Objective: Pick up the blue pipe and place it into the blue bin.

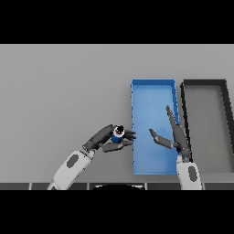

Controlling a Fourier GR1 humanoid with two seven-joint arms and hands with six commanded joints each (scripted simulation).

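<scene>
On the left of the grey bench [64, 91] the left hand [109, 139] has its fingers curled around the blue pipe [117, 134], just beside the left wall of the blue bin [153, 82]. Over the bin the right hand [176, 137] shows straight, spread fingers, holding nothing. Further right lies a black bin [205, 83]

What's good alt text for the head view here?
The robot's left hand grips a small blue pipe just left of an open blue bin on a grey table. Its right hand is open above the bin's right side; a black bin stands further right.
</scene>
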